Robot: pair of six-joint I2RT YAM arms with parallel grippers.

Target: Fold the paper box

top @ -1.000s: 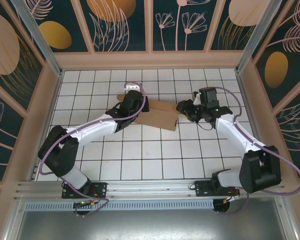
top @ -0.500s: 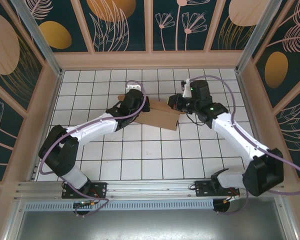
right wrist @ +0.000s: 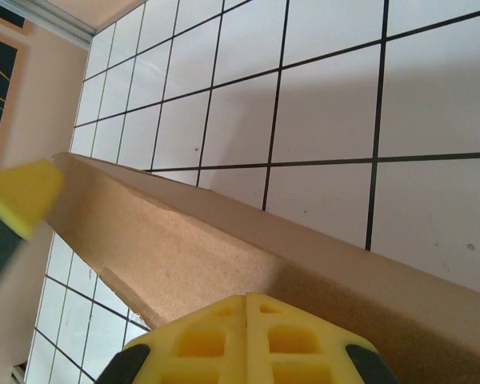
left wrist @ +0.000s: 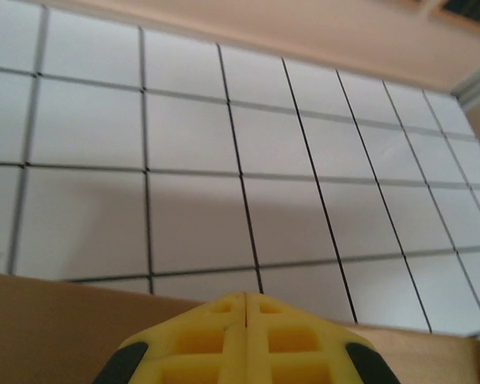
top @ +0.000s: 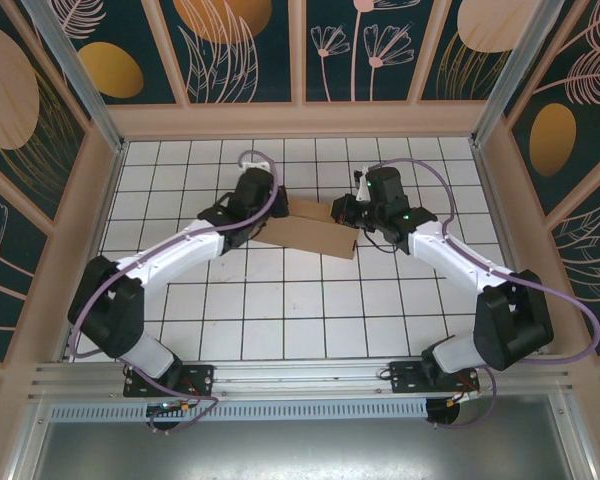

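Observation:
The paper box [top: 315,236] is a partly folded brown cardboard piece lying on the white tiled table, between the two arms. My left gripper [top: 277,214] sits at its left end, shut, with yellow fingertips [left wrist: 260,308] pressed together over the cardboard [left wrist: 56,328]. At the box's right end my right gripper [top: 343,213] is shut too. Its closed yellow tip [right wrist: 246,300] rests low against a raised cardboard panel [right wrist: 184,240]. A yellow fingertip [right wrist: 20,196] of the left gripper shows at the far end of that panel. Nothing is between either pair of fingers.
The tiled table [top: 310,310] is boxed in by wooden-framed walls with dark leaf panels at the back [top: 300,115] and at both sides. Open tiles lie in front of the box, towards the arm bases.
The right arm has moved slightly toward the back of the table. The right gripper swung left to the box's right end and shut. The left wrist slid up and left.

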